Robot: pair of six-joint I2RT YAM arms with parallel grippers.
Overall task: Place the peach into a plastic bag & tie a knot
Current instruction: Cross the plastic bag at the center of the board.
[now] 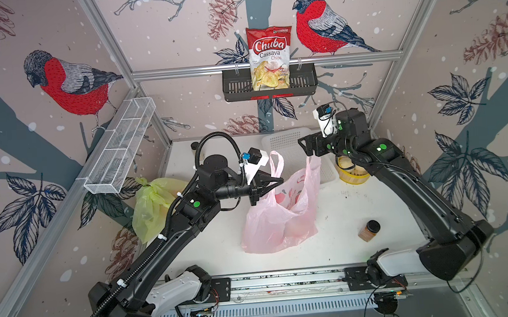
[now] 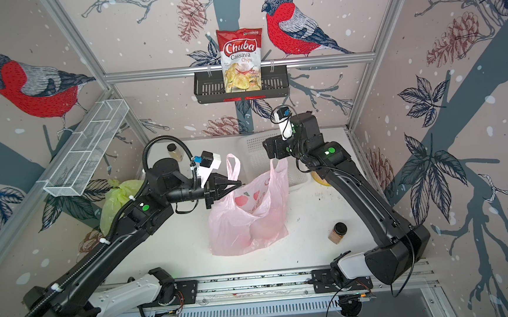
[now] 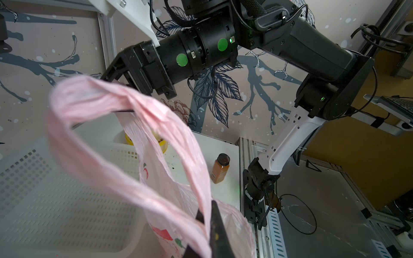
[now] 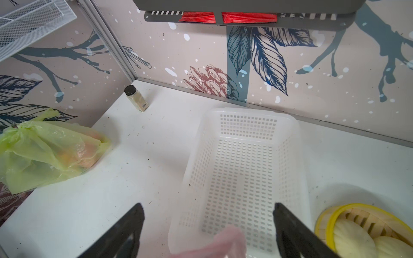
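Right wrist: basket (image 4: 197, 156) behind pink bag (image 4: 223, 244)

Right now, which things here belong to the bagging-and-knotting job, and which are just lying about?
Job: pink bag; peach, faint inside it; left gripper, shut on the bag; right gripper, open beside it.

Lying about: green bag; white basket; steamer; brown spice jar; pale spice jar; chips packet.
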